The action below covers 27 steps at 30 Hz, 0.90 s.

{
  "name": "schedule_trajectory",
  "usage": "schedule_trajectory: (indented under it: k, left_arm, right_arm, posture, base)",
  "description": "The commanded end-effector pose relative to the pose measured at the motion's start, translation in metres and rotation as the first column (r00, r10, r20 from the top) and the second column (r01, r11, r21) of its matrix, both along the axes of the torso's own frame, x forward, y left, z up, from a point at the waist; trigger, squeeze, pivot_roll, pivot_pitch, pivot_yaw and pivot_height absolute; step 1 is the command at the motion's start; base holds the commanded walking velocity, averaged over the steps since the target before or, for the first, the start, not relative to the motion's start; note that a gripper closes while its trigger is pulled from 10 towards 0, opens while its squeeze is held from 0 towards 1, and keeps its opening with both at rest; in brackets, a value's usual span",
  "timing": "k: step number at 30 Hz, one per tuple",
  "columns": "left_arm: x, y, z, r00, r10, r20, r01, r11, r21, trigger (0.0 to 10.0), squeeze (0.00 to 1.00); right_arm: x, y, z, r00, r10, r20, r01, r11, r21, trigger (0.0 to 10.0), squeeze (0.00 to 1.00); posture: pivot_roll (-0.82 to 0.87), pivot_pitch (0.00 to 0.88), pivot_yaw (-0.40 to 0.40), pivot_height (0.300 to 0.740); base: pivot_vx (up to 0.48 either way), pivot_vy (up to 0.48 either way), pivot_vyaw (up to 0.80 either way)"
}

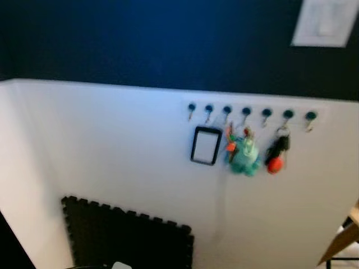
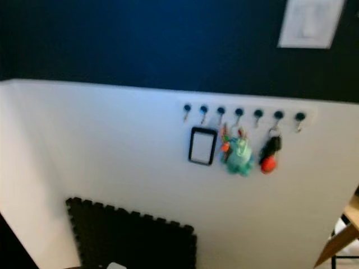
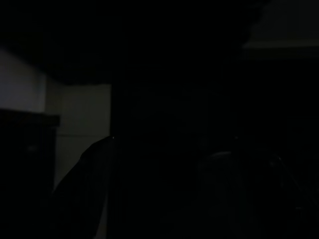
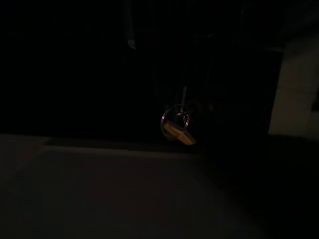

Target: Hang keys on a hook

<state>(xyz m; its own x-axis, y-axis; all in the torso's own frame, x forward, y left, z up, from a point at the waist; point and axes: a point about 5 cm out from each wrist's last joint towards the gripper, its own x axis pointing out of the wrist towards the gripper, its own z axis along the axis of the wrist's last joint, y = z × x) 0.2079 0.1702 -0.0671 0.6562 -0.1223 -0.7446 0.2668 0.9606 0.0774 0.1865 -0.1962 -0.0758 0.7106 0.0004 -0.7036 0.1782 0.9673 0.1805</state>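
Note:
A row of several hooks [image 1: 247, 112] with teal knobs runs along the white lower wall. From them hang a black-framed white tag [image 1: 206, 145], a teal plush keychain [image 1: 245, 157] and a black and red key fob [image 1: 276, 154]. The leftmost hook [image 1: 191, 107] and the rightmost hook [image 1: 310, 116] carry nothing. In the dark right wrist view a key ring with a yellow tag [image 4: 177, 127] dangles in the air close before the camera, held by my right gripper. The left wrist view is almost black, and my left arm hangs idle.
The upper wall is dark blue with a white switch plate [image 1: 325, 22] at the top right. A black foam mat [image 1: 129, 235] leans low against the wall. A wooden edge [image 1: 342, 241] juts in at the bottom right.

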Motion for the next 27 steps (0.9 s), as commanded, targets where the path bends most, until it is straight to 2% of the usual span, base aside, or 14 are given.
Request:
schedule_trajectory:
  k: [1, 27]
  left_arm:
    - [0.0021, -0.0004, 0.0008, 1.0, -0.007, -0.002, 0.007, 1.0, 0.005, 10.0, 0.0]
    - [0.0005, -0.0026, 0.0004, 0.999, -0.044, -0.004, 0.044, 0.999, -0.01, 10.0, 0.0]
  right_arm:
    - [-0.002, 0.0026, -0.0017, 1.0, 0.008, -0.012, -0.008, 1.0, 0.003, 10.0, 0.0]
    - [-0.0053, 0.0042, -0.0033, 1.0, 0.006, -0.017, -0.006, 1.0, 0.007, 10.0, 0.0]
  posture:
    - [0.06, 0.017, 0.018, 0.74]
    - [0.06, 0.006, 0.021, 0.74]
  base:
    - [0.0, 0.0, 0.0]
    - [0.0, 0.009, 0.0]
